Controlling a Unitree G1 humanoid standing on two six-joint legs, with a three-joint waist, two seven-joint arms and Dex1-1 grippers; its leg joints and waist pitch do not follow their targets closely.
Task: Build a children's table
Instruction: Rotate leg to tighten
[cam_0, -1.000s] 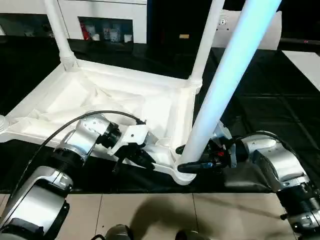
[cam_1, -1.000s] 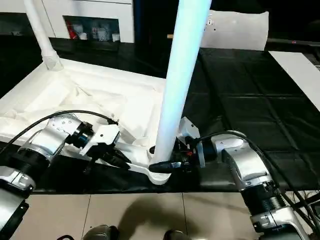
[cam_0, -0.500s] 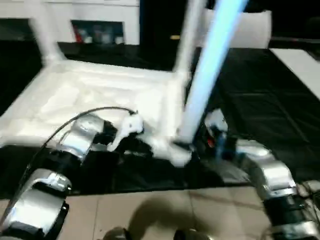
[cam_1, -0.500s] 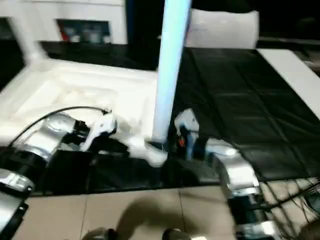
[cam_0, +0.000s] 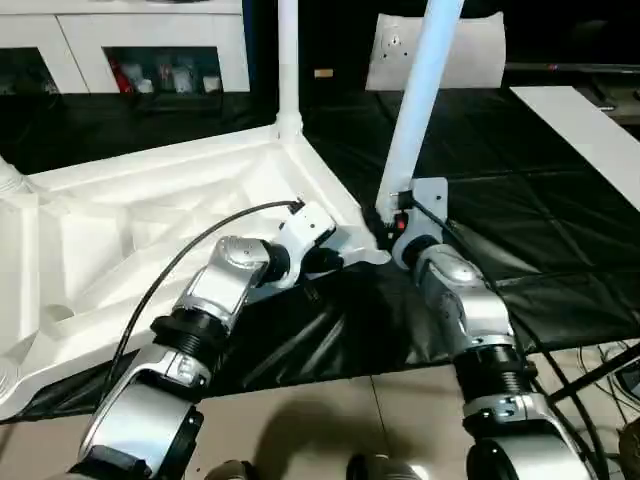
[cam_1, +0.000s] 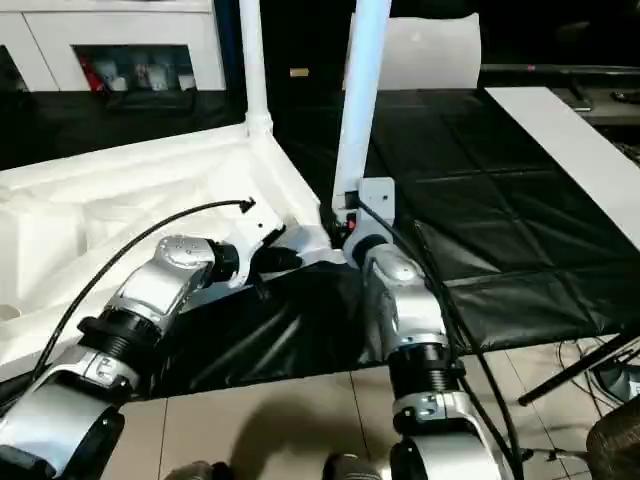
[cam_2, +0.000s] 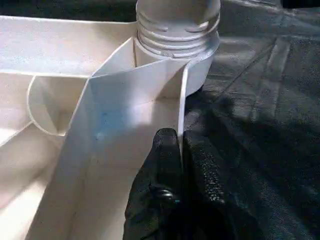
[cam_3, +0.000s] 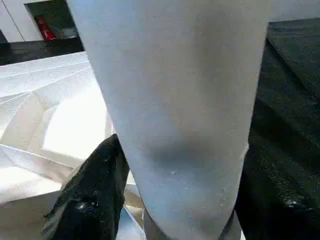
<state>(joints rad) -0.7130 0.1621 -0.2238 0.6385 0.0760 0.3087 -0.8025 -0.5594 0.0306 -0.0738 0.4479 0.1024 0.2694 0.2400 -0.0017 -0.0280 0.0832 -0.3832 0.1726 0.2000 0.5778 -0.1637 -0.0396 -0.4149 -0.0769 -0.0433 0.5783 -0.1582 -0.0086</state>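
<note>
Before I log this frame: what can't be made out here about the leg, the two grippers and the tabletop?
- Near leg: its top is cut off by the head views' upper edge; its seat in the corner socket is hidden behind the right gripper.
- Right gripper: the leg fills the gap, so contact by the fingers is unclear.
- Left gripper: shut on the tabletop's rim.
- Tabletop: its left end is cut off.

Black-clothed work surface (cam_0: 520, 200) bearing the upturned white tabletop (cam_0: 150, 215) and flat white board (cam_0: 585, 125).
</note>
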